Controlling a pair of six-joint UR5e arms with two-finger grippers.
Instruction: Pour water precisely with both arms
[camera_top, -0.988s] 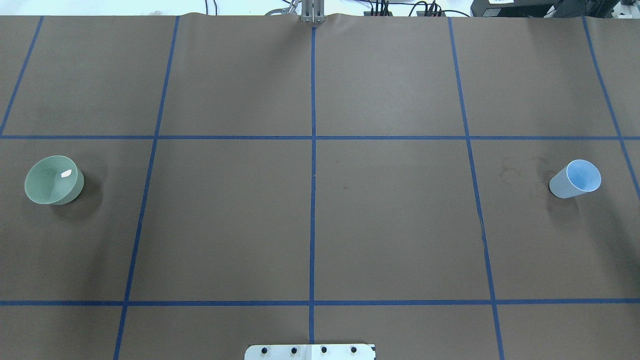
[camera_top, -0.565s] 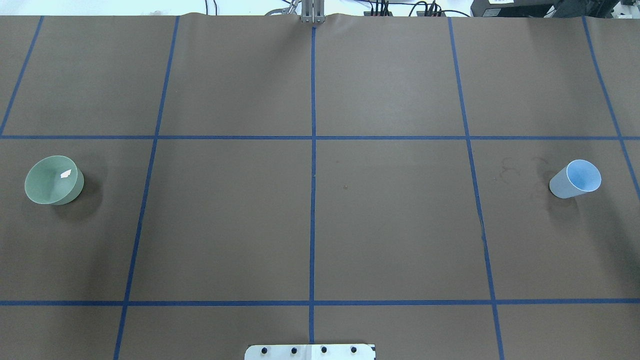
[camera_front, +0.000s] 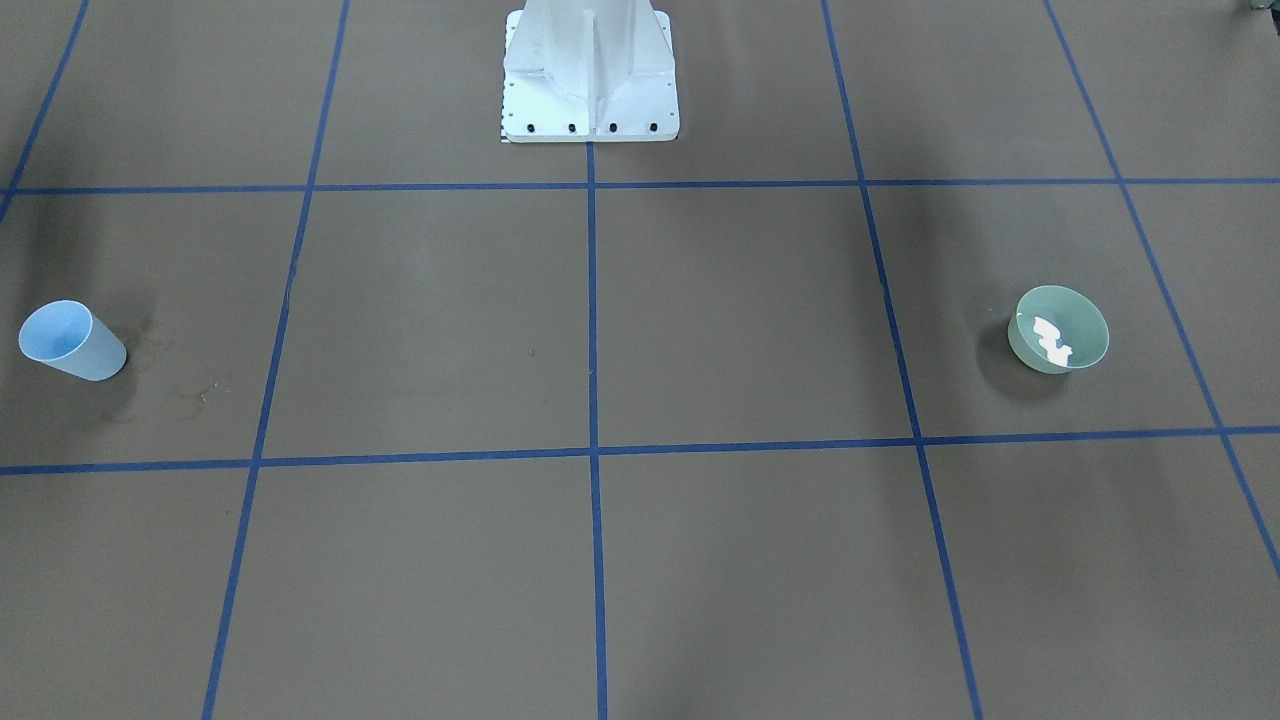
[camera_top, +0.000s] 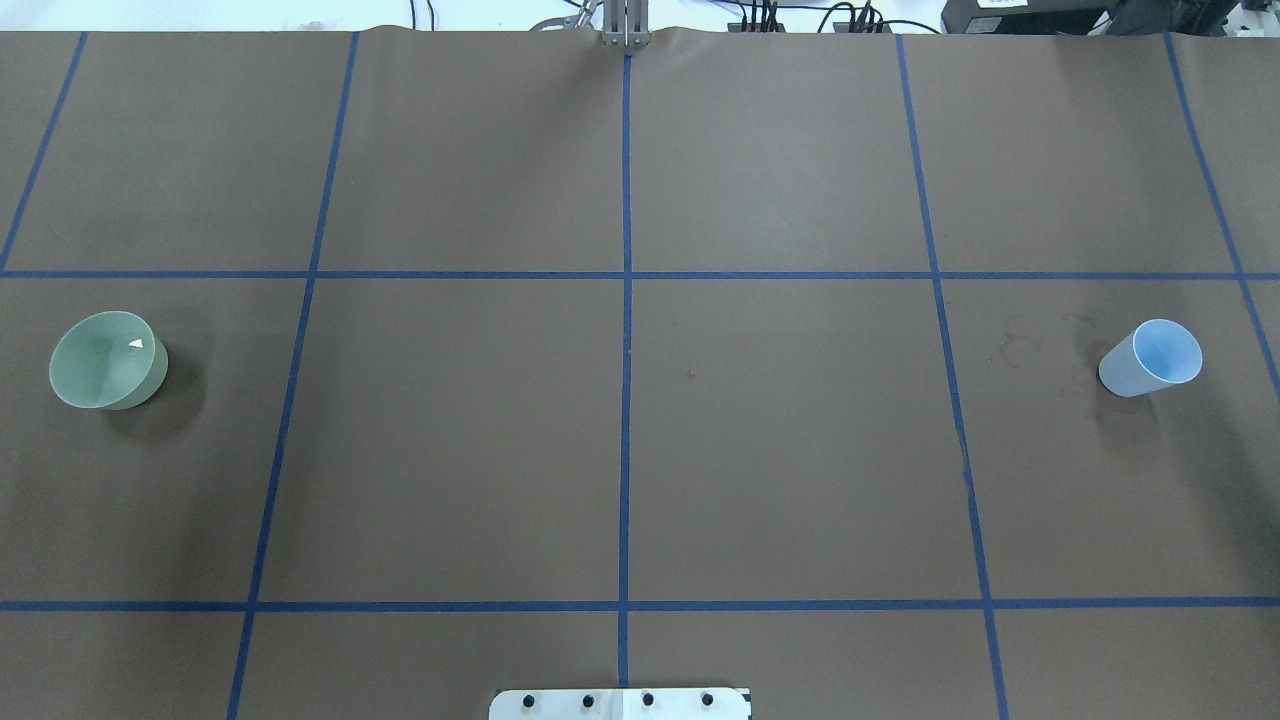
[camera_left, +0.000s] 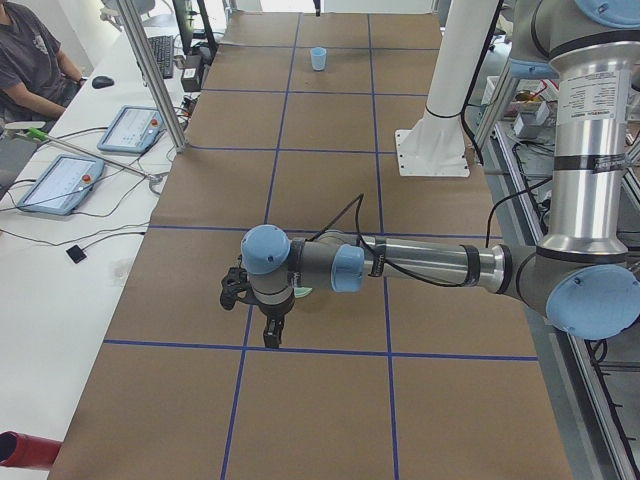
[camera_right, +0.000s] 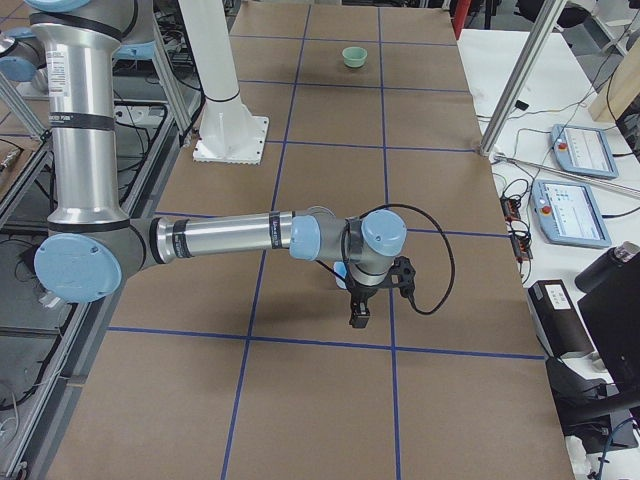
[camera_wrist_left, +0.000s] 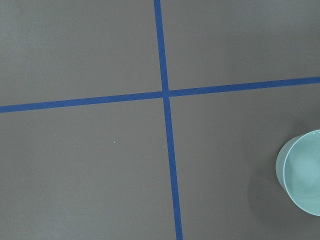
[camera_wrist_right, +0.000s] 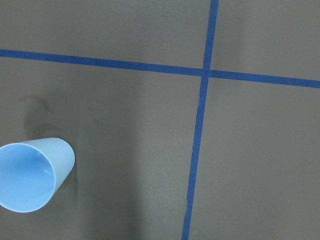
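Note:
A green bowl (camera_top: 100, 372) stands at the table's left, and also shows in the front view (camera_front: 1085, 325) and the left wrist view (camera_wrist_left: 305, 175). The water (camera_top: 135, 345) in it shows as a white glint, larger in the front view (camera_front: 1050, 340). A pale blue cup (camera_top: 1150, 358) stands upright at the right and looks empty in the right wrist view (camera_wrist_right: 27, 180). My left gripper (camera_left: 270, 340) hangs pointing down by the bowl. My right gripper (camera_right: 357, 322) hangs pointing down by the cup. I cannot tell whether either is open or shut. Neither shows in the overhead view.
The white pedestal (camera_front: 590, 100) is bolted at the robot's side of the table. Blue tape lines (camera_top: 625, 400) grid the brown cover. Faint stains (camera_top: 1030, 335) lie beside the cup. A seated operator (camera_left: 30, 60) and tablets (camera_left: 60, 180) are at a side table.
The white glint in the green bowl has shrunk and shifted a little. Bowl and cup have not moved.

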